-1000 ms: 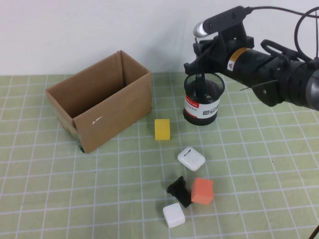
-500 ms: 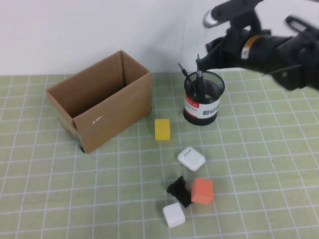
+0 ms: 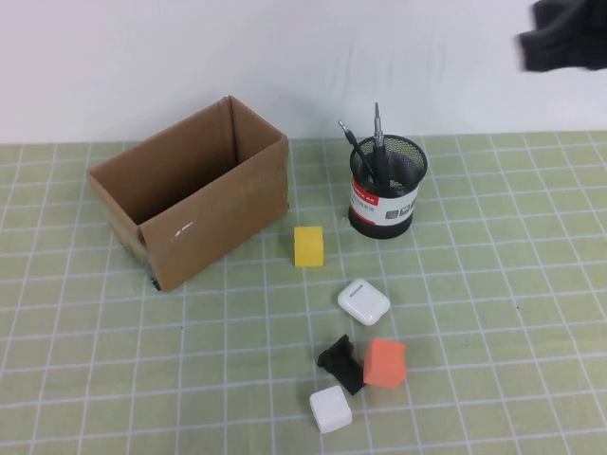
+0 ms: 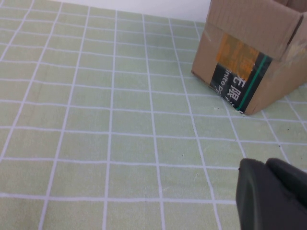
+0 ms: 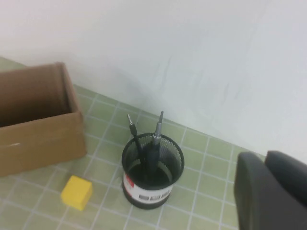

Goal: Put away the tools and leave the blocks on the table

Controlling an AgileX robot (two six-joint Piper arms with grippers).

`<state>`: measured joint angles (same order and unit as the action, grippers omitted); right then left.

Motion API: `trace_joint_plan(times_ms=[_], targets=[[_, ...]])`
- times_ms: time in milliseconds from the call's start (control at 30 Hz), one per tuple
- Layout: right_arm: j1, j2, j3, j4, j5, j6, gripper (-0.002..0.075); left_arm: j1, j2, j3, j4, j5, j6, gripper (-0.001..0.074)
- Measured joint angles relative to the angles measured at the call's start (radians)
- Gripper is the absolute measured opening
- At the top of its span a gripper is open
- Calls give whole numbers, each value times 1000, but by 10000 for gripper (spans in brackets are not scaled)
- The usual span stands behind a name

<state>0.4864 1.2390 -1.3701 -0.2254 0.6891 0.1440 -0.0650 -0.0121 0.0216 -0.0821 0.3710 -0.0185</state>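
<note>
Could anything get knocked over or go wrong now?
Maybe. The two tools lean tips-up in the mesh cup, so a passing arm might snag them and tip it. The right gripper is high above, the left gripper low near the cardboard box. The yellow block sits close to the cup.

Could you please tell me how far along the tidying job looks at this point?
It looks finished: both tools stand in the mesh cup, and the yellow, orange and white blocks remain on the table. The right pincer is raised away; the left pincer hangs near the cardboard box. Nothing is in hand.
</note>
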Motion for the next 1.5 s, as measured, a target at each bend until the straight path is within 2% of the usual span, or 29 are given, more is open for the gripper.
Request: trace_joint_plan(times_ms=[267, 667, 800, 1000, 1100, 1233, 1500], targets=[[0, -170, 0, -23, 71, 0, -8, 0, 0, 0, 0, 0, 0, -4], [-12, -186, 0, -45, 81, 0, -9, 0, 0, 0, 0, 0, 0, -4], [-59, -234, 0, -45, 83, 0, -8, 0, 0, 0, 0, 0, 0, -4], [-200, -388, 41, -82, 19, -5, -9, 0, 0, 0, 0, 0, 0, -4], [-275, -498, 157, -96, -56, -5, -9, 0, 0, 0, 0, 0, 0, -4], [-367, -687, 405, -100, -200, -5, -9, 0, 0, 0, 0, 0, 0, -4], [-428, -1055, 983, -100, -374, 71, -9, 0, 0, 0, 0, 0, 0, -4]])
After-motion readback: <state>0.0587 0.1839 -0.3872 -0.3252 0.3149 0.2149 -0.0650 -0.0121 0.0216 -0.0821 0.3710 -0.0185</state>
